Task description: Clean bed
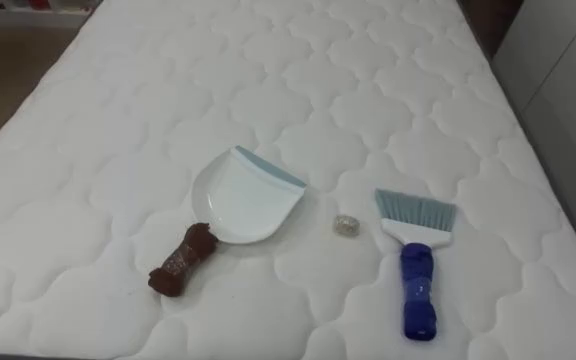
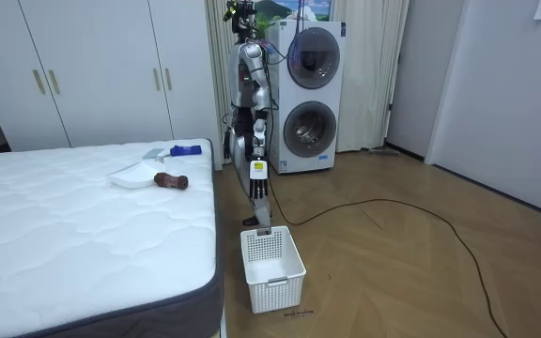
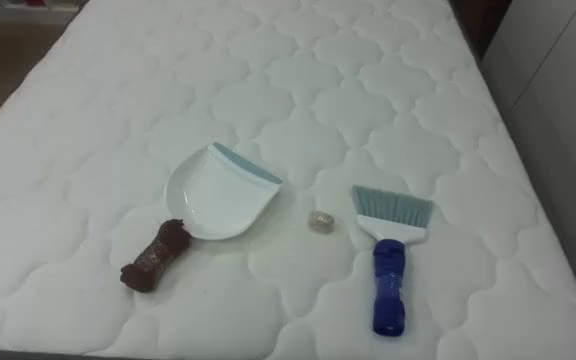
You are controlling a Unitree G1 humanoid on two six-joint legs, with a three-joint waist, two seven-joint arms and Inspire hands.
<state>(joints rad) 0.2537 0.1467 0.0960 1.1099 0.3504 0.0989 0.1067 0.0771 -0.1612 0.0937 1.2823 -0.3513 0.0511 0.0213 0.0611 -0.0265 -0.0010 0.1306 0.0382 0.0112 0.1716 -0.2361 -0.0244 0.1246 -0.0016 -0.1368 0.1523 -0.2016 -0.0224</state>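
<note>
On the white quilted mattress [image 1: 268, 80] lies a white dustpan [image 1: 238, 200] with a teal lip and a brown handle [image 1: 181, 262] pointing towards me. To its right lies a small crumpled scrap [image 1: 345, 225]. Further right is a brush [image 1: 417, 265] with a blue handle and pale teal bristles pointing away. In the room view I stand upright at the bed's end, beside the dustpan [image 2: 137, 175] and brush [image 2: 184, 149]. My left hand [image 2: 260, 133] hangs at my side, away from the bed.
A white plastic basket [image 2: 272, 268] stands on the wooden floor by the bed's corner. Two stacked washing machines [image 2: 310, 99] are right behind me, white wardrobes [image 2: 92, 70] beyond the bed. The mattress's right edge [image 1: 568, 230] runs close to a pale wall.
</note>
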